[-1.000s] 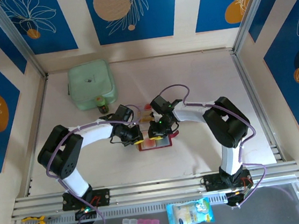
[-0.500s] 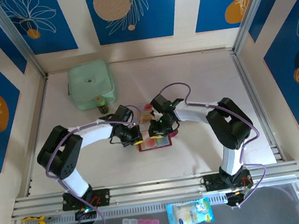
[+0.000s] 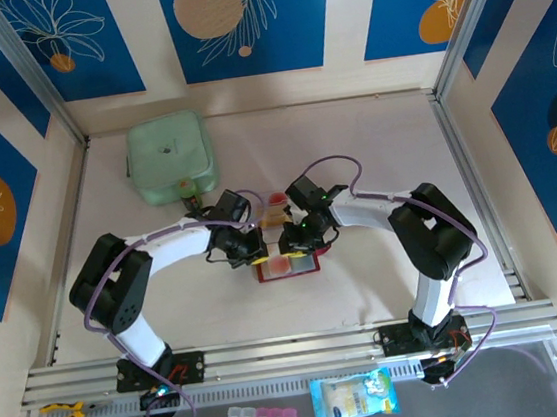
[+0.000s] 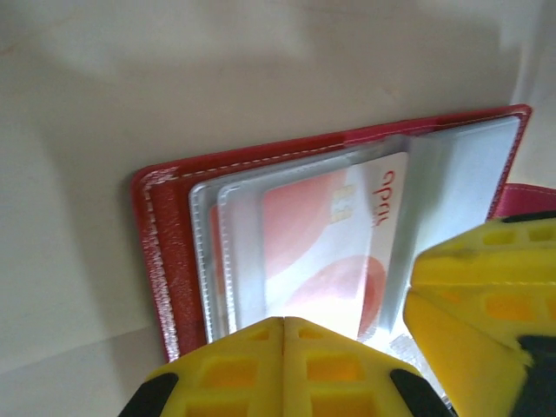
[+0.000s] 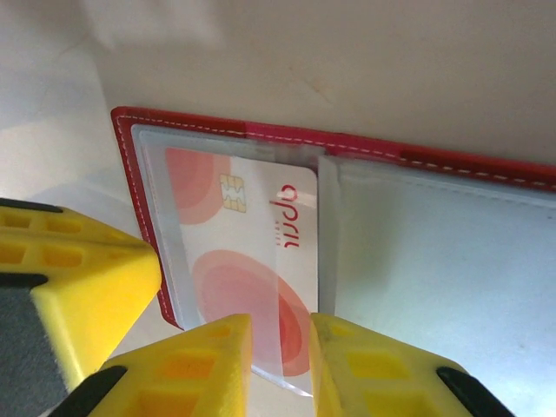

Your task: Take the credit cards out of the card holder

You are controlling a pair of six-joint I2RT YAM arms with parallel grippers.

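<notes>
Shifted inward, the left gripper [image 3: 256, 259] is clenched and appears to pin the open card holder [image 3: 303, 266] to the table [image 3: 351, 140], while the right gripper [image 5: 281, 347], jaws narrowly parted, straddles the near edge of the sleeved credit card [image 5: 252, 252] for extraction.

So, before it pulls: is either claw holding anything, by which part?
Cannot tell: left claw shut, right claw slightly open, both over one end of the card.
</notes>
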